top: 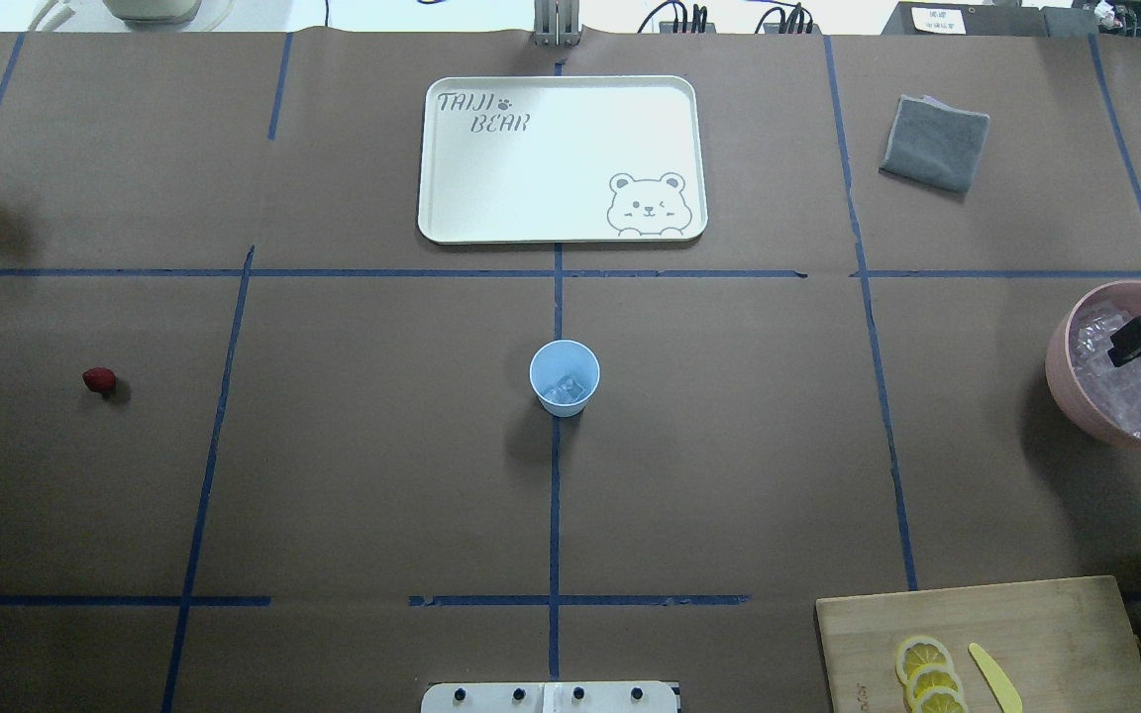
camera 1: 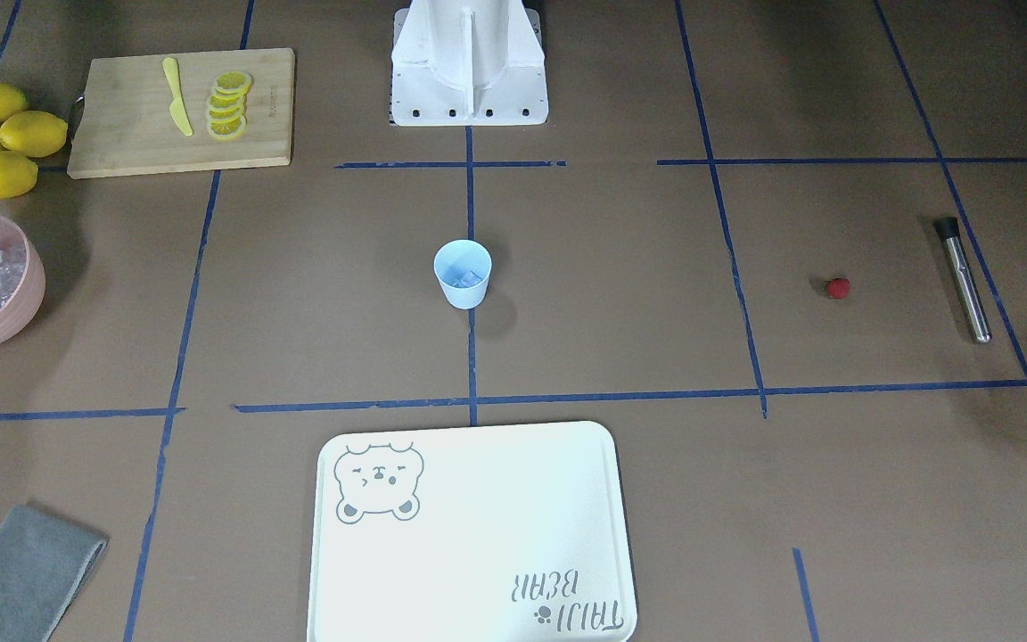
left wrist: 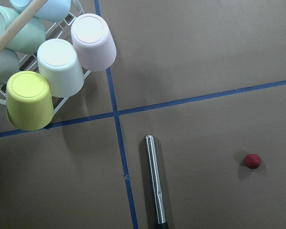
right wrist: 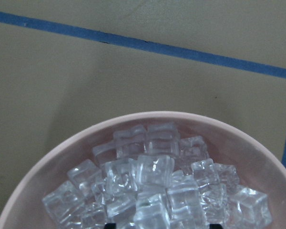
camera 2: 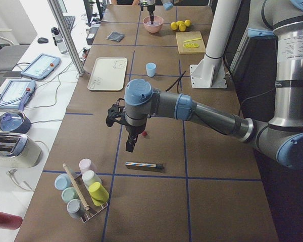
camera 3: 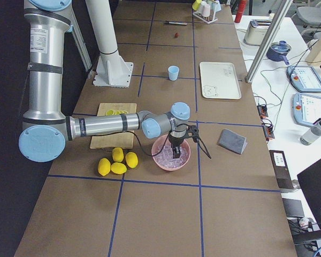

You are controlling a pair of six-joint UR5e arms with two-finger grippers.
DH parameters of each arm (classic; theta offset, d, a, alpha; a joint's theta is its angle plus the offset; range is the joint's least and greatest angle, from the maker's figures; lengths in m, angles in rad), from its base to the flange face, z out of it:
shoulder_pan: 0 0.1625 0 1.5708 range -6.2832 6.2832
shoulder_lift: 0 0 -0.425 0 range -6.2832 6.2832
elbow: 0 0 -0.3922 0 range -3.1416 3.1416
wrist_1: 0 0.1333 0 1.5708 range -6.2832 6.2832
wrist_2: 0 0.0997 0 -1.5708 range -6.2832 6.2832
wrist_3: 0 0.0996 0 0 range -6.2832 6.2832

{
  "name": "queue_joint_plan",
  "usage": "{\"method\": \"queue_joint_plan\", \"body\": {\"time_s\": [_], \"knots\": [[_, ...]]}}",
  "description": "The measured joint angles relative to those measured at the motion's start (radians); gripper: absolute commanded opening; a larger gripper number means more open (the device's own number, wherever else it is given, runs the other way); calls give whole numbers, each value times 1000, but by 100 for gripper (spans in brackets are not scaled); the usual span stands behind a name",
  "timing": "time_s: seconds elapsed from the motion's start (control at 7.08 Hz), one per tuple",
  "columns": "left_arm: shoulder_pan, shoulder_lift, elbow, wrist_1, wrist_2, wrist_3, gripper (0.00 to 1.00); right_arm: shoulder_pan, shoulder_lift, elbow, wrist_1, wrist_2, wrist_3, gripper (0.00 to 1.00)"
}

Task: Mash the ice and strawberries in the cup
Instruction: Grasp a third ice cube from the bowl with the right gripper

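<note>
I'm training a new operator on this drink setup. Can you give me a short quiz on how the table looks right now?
1. True or false: the strawberry already lies in the cup.
2. What does the cup hold? A the strawberry; B ice; C nothing.
3. Fill in: the right hand hangs over the pink ____.
Key: 1 false; 2 B; 3 bowl.
</note>
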Motion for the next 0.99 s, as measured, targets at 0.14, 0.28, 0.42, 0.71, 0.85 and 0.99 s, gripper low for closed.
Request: {"method": "queue_joint_plan", "body": {"time_s": [0.14,0.28,0.42,0.71,0.85,0.99], "knots": [[0,0,0,0,0,0,100,-2,1,-2,0,0,0,69],[0,0,0,0,0,0,100,-6,2,-3,0,0,1,69],[0,0,0,0,0,0,100,-10,3,-3,1,0,1,69],[0,0,0,0,0,0,100,-13,2,-4,1,0,2,44],[0,0,0,0,0,0,100,-13,0,-4,1,0,1,21],[0,0,-1,0,0,0,100,-14,-2,-3,2,0,1,6]]}}
